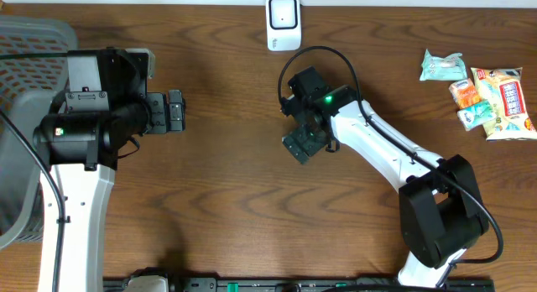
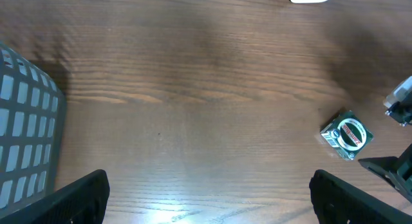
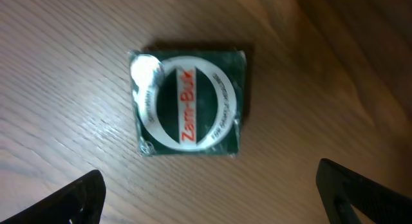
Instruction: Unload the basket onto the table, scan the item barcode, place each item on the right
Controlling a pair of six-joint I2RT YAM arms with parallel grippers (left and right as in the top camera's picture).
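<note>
Basket [image 1: 21,116] cut by left edge. Snack packets [image 1: 482,95]: print unreadable. Pack [image 3: 190,102]: small print blurred.

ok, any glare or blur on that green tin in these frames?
Right wrist: the square green plastic-wrapped tin is slightly soft, with a white glare patch on its upper-left corner; the label is legible. Left wrist: tin small at the right, text unreadable, sheen on the brown wooden table along the bottom edge. Overhead: evenly lit, no glare.
</note>
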